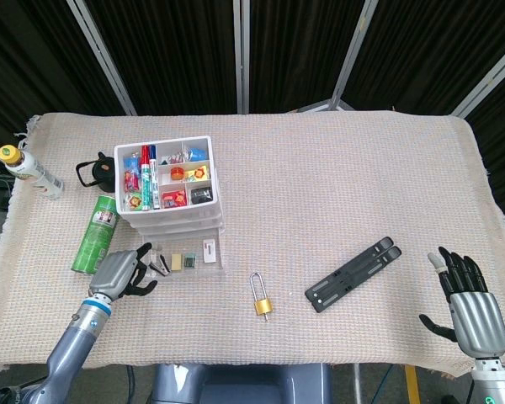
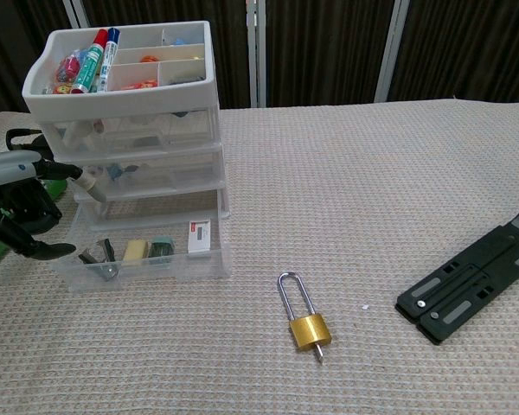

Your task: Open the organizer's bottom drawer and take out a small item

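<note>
The white organizer stands at the left of the table, its top tray full of pens and small items. Its clear bottom drawer is pulled out. A black clip, a yellow block, a green piece and a white card lie in it. My left hand hovers just left of the drawer, fingers spread and holding nothing. My right hand stays open at the table's near right corner, seen only in the head view.
A brass padlock lies in front of the drawer. A black folded stand sits to the right. A green can, a bottle and a black object are left of the organizer.
</note>
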You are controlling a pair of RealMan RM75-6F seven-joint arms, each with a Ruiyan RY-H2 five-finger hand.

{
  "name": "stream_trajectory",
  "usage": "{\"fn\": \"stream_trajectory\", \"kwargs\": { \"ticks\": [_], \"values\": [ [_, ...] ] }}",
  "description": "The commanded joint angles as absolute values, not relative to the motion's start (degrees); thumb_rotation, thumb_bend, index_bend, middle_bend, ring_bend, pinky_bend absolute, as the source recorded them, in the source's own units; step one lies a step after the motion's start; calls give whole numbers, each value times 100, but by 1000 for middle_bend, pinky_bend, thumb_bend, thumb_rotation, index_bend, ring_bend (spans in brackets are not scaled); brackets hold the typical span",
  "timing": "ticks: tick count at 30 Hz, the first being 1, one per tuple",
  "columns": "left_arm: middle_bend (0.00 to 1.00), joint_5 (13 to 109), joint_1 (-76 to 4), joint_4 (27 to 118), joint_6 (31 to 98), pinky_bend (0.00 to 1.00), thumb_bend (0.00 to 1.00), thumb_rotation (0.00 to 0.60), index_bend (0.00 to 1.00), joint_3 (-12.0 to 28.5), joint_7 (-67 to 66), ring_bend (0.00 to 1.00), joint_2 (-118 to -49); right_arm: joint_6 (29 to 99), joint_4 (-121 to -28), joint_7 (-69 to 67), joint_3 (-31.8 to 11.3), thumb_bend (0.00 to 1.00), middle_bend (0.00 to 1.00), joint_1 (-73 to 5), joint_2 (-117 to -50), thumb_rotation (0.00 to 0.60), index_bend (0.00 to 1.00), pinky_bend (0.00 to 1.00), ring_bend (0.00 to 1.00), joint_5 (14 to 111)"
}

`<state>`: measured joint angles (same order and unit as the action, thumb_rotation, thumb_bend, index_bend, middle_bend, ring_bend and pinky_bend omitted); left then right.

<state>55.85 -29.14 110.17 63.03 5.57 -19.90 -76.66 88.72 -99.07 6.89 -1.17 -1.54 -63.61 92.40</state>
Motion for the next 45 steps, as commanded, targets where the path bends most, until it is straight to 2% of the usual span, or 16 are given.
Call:
{"fn": "stream_trajectory", "kwargs": {
  "ticks": [1,4,8,17,25,45],
  "values": [
    [914,6210,-3258,10811,6250,789,259,600,349,432,-2804,881,-7451,8872,-9911,696,-116,0,0,-155,-6364,600,0,0,0,9243],
    [943,6671,-3426,10495,6274,797,210,600,421,333,-3295,900,-7520,8878,-9911,691,-121,0,0,-154,-6362,600,0,0,0,9240],
    [958,7176,-3622,10053,6219,811,142,600,446,231,-3725,910,-7666,8881,-9910,664,-128,0,0,-151,-6350,600,0,0,0,9228],
    [958,7431,-4175,9644,5589,811,142,600,438,182,-4452,910,-7697,8888,-9912,592,-148,0,0,-152,-6317,600,0,0,0,9206],
    [958,8133,-4354,9079,5516,811,142,600,433,3,-4426,910,-7969,8904,-9923,551,-150,0,0,-145,-6292,600,0,0,0,9209],
    [958,8375,-4588,8285,5194,811,142,600,400,-15,-4365,910,-8541,8879,-9929,424,-185,0,0,-150,-6237,600,0,0,0,9126]
  ]
}}
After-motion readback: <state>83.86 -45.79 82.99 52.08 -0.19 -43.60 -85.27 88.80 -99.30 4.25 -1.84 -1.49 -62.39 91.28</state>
